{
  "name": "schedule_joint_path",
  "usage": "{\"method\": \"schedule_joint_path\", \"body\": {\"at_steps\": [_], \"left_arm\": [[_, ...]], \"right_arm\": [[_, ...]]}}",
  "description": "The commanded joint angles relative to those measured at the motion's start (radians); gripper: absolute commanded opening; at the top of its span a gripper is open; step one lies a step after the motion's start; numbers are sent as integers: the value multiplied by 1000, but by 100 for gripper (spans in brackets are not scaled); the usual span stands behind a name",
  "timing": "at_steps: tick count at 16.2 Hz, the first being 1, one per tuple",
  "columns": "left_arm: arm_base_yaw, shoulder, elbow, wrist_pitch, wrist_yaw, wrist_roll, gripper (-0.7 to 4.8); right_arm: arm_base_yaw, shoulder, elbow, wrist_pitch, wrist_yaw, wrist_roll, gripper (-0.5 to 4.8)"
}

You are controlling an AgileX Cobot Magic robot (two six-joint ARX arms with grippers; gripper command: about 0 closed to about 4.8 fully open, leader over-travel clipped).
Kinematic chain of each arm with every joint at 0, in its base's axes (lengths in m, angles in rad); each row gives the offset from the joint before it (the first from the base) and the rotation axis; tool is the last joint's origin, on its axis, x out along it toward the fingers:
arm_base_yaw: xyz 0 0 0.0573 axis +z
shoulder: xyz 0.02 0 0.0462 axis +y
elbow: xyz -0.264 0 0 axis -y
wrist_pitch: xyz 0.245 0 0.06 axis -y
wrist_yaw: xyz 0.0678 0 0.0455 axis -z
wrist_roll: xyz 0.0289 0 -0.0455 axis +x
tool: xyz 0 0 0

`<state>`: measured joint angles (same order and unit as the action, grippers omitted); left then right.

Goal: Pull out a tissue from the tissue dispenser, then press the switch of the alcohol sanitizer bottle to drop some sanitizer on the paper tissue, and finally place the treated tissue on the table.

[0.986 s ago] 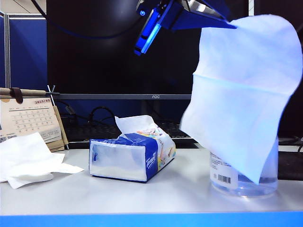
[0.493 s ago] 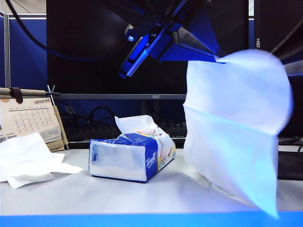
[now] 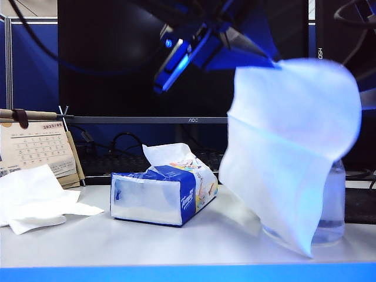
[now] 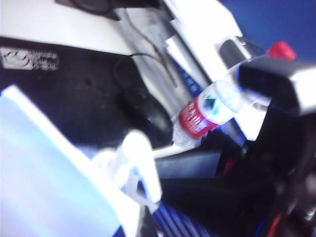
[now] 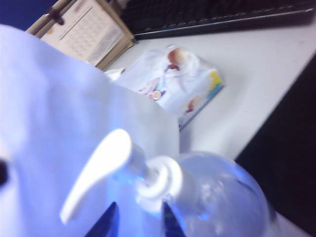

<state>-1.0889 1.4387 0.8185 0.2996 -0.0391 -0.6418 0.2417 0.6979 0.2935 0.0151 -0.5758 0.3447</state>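
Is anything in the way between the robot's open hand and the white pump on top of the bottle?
Nothing visible blocks the right gripper from the switch. The tissue, hanging from the shut left gripper, is beside the pump.

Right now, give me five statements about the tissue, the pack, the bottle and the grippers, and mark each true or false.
1. The left gripper holds the tissue up in the air. True.
2. The tissue lies flat on the table. False: it hangs above it, in front of the bottle.
3. Another tissue sticks up out of the pack. True.
4. The right gripper presses the pump. False: in the right wrist view nothing touches the pump, and the gripper's fingertips are seen at the bottom edge.
5. The pack stands right of the bottle in the exterior view. False: it stands left of it.
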Motion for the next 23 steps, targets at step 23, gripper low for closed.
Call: {"method": "schedule_joint_path", "body": {"at_steps": [23], "left_arm": [[-12, 28, -24, 98, -58, 40, -6]], "right_arm": [[110, 168, 10, 223, -17, 21, 116]]}}
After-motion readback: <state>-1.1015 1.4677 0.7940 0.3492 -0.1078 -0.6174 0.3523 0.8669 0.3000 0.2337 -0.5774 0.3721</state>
